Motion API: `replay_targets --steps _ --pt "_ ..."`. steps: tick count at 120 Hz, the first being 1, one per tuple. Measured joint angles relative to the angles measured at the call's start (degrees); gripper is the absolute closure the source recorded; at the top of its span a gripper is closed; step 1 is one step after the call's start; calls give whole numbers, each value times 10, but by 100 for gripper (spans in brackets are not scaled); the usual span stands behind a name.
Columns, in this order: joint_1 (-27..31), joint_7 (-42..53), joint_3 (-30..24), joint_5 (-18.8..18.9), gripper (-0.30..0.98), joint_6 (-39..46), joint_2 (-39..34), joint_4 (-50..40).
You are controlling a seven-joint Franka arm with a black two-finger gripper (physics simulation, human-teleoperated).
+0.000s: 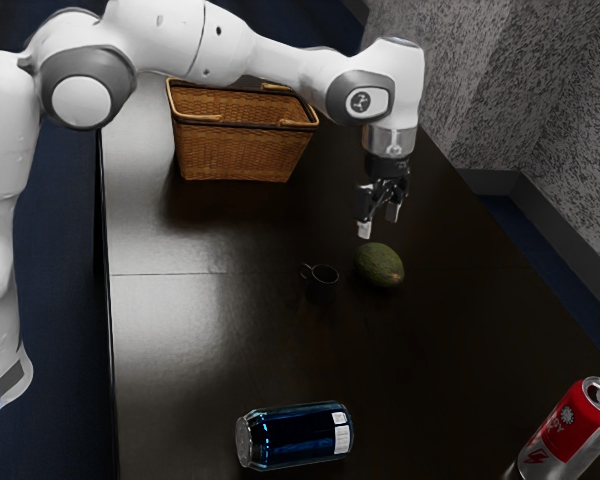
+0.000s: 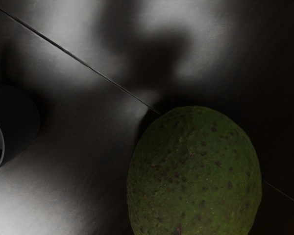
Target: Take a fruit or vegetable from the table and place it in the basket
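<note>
Avocado (image 1: 379, 265) lies below the empty gripper (image 1: 379, 221), fingers parted.

Green avocado (image 1: 379, 265) on table (image 1: 190, 340); wicker basket (image 1: 238, 152)

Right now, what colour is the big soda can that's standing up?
The tall cylindrical metal can is red and silver, best seen in the exterior view.

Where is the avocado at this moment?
In the exterior view, the avocado is on the table, just to the view's right of the small cup, below the open gripper.
</note>
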Motion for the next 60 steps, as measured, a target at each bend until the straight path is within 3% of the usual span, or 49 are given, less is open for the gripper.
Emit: replay_targets --steps 44,60 --pt "-1 -25 -3 -9 0 39 6 -15" --pt "-2 -2 -7 30 0 44 -2 -42"
